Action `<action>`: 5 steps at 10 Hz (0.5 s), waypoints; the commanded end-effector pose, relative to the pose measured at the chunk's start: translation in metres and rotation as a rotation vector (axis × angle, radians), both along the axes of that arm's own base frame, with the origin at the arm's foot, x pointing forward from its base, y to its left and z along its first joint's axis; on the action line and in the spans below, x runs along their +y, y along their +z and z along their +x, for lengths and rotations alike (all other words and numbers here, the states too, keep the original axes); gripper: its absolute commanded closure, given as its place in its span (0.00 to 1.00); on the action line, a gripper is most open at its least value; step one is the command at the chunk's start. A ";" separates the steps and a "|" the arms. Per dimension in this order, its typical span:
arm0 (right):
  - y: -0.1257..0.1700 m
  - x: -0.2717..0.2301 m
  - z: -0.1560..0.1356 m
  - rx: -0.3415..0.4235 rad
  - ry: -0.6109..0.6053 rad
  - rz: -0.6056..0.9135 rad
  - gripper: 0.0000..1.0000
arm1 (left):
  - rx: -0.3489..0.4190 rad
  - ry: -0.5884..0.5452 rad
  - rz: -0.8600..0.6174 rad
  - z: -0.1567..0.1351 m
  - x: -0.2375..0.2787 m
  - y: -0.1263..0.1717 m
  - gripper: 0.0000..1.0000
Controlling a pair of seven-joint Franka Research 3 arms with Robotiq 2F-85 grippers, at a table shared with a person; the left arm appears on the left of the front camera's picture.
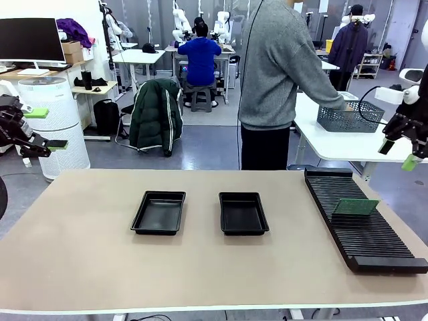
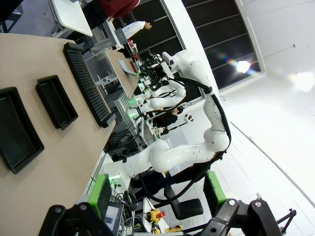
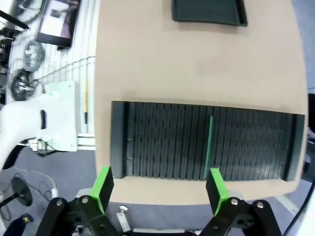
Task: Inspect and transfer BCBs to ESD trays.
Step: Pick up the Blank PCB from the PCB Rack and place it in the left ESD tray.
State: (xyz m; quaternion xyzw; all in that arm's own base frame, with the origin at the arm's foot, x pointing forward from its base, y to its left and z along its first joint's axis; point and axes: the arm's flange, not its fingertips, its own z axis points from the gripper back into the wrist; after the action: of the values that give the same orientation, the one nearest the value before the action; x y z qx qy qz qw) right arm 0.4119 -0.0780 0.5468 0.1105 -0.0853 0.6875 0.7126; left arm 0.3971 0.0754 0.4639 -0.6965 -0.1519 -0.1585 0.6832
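BCB (image 1: 356,206) stands on edge in slotted rack (image 1: 378,249).

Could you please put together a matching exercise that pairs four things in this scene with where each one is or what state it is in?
Things:
1. circuit board
2. trays
3. slotted rack
4. right gripper

Places or states:
A. open, in the air, holding nothing
B. standing on edge in a slot
C. empty, side by side at the middle of the table
D. lying along the table's right side

Pairs: 1-B, 2-C, 3-D, 4-A
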 end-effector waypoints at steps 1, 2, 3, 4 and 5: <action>-0.016 0.012 -0.009 -0.077 -0.030 -0.077 0.00 | -0.005 0.015 0.001 -0.002 -0.001 0.001 0.00; -0.017 0.014 -0.009 -0.095 -0.027 -0.115 0.00 | -0.005 0.015 0.001 -0.002 -0.001 0.001 0.00; -0.019 0.014 -0.011 -0.119 -0.042 -0.155 0.00 | -0.005 0.015 0.001 -0.002 -0.001 0.001 0.00; -0.020 0.015 -0.012 -0.131 -0.025 -0.188 0.00 | -0.005 0.015 0.001 -0.002 -0.001 0.001 0.00; -0.021 0.016 -0.011 -0.142 -0.015 -0.209 0.00 | -0.005 0.015 0.001 -0.002 -0.001 0.001 0.00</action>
State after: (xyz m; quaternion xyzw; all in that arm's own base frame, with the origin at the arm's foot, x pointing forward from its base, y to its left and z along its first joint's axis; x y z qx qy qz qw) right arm 0.4046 -0.0703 0.5313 0.0084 -0.0757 0.6979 0.7122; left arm 0.3971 0.0754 0.4639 -0.6965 -0.1519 -0.1585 0.6832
